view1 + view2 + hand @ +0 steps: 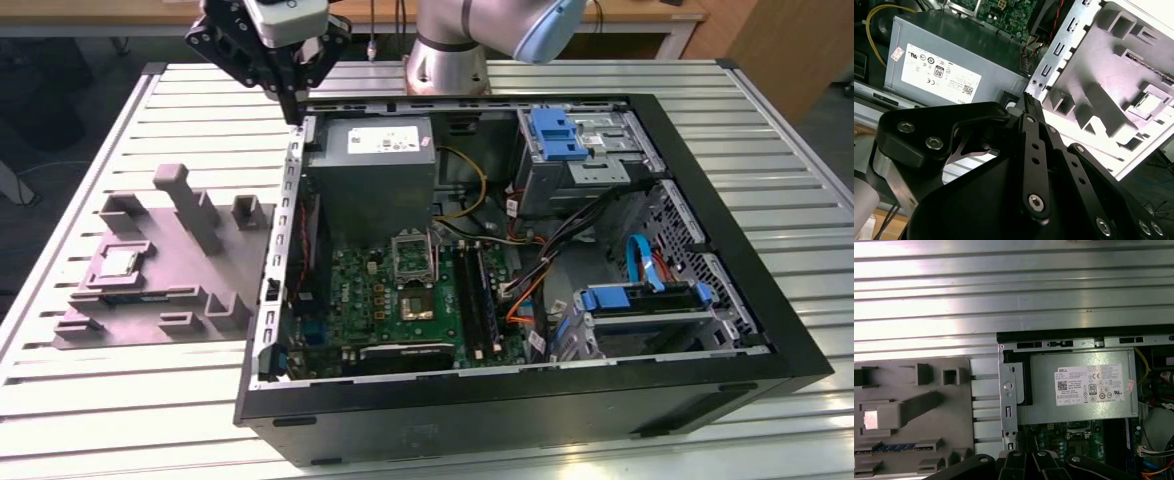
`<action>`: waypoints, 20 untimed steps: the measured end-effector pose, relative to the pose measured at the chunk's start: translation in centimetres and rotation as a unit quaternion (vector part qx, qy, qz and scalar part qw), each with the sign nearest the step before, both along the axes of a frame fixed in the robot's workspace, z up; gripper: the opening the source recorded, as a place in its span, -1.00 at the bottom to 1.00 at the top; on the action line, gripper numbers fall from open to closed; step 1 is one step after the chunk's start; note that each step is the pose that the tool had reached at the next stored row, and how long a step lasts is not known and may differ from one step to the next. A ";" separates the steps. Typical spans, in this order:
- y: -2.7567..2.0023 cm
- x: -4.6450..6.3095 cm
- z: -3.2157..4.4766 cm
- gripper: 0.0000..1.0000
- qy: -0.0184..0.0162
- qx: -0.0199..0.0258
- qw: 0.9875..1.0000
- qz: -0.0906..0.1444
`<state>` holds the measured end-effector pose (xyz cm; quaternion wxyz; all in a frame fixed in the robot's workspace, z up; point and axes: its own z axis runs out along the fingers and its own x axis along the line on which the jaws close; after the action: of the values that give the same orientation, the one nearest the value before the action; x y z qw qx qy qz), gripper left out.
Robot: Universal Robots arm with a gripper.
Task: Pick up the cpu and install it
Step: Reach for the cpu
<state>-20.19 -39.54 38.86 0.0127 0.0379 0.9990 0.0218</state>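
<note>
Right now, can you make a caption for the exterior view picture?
Gripper above the open computer case's corner; cpu lies in the grey tray.

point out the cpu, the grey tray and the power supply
cpu (118,263), exterior view, middle of its pale top
grey tray (134,305), exterior view, flat base
power supply (374,190), exterior view, grey top face

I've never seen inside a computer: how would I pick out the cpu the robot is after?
Find the open computer case on the slatted table; beside it, on the exterior view's left, lies a grey moulded tray. In a square recess of that tray sits the cpu, a small flat silvery square, paler than the raised grey blocks round it.
</note>
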 end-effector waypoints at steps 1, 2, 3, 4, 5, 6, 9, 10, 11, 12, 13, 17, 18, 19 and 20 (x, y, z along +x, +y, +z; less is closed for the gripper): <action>0.00 0.0 0.00 -0.79 0.000 0.000 1.000 0.000; 0.00 0.0 0.00 -0.79 0.000 0.000 1.000 0.000; 0.00 -0.1 0.00 -0.79 0.000 0.000 1.000 0.000; 0.00 -0.1 0.00 -0.79 0.000 0.000 1.000 0.000; 0.00 -0.1 0.00 -0.79 0.000 0.000 1.000 0.000; 0.00 -0.1 0.00 -0.79 0.000 0.000 1.000 0.000; 0.00 -0.2 0.00 -0.79 0.000 0.000 1.000 0.000; 0.00 -0.3 0.00 -0.79 0.000 0.000 1.000 0.000; 0.00 -0.3 0.00 -0.79 0.000 0.000 1.000 0.000; 0.00 -0.3 0.00 -0.79 0.000 0.000 1.000 0.000; 0.00 -0.4 0.00 -0.79 0.000 0.000 1.000 0.000; 0.00 -0.6 0.00 -0.79 0.000 0.000 1.000 0.000; 0.00 -0.6 0.00 -0.79 0.000 0.000 1.000 0.000; 0.00 -0.7 0.00 -0.79 0.000 0.000 1.000 0.000; 0.00 -0.7 0.00 -0.79 0.000 0.000 1.000 0.000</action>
<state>-20.91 -39.54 38.86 0.0127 0.0379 0.9990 0.0218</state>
